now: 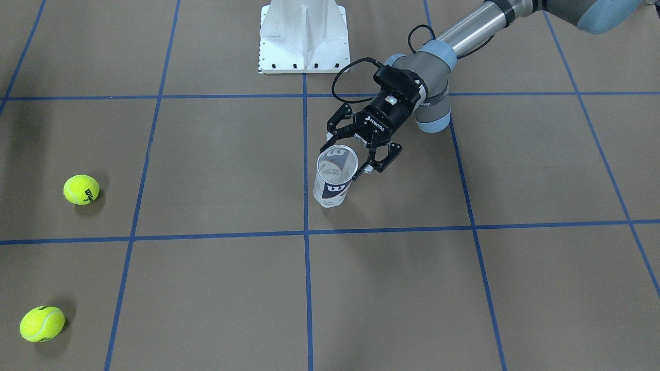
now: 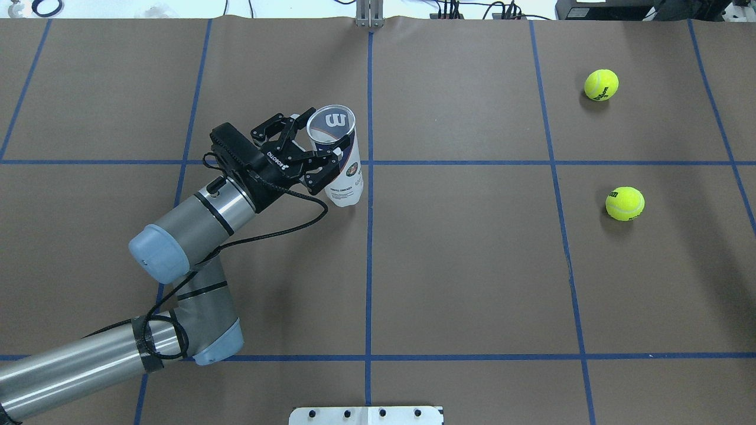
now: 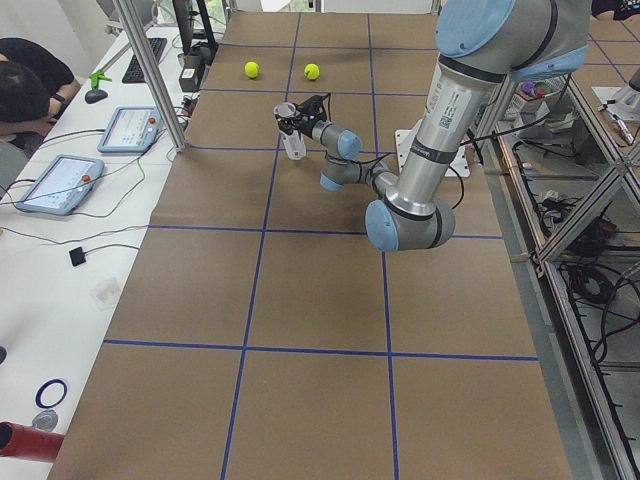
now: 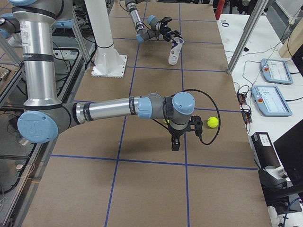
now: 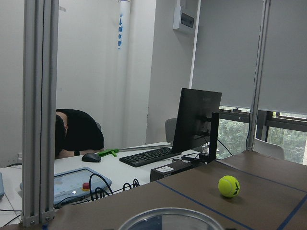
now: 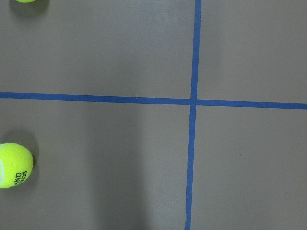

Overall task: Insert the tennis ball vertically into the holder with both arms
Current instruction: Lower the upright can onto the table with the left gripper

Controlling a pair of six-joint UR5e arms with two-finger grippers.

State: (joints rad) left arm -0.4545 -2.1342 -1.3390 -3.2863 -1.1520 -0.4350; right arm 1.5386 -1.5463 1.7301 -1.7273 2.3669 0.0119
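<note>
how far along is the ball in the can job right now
Early. Done: the holder stands upright on the table, mouth up, and looks empty. In hand: the left gripper straddles its upper part; I cannot tell whether the pads press it. The right gripper hangs above the table. Left: the nearer tennis ball and the farther tennis ball both lie on the table, so one must be picked up and lowered in.

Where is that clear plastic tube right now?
In the overhead view the holder stands upright just left of the centre blue line, between the left gripper's fingers; the two tennis balls lie far off to its right.
</note>
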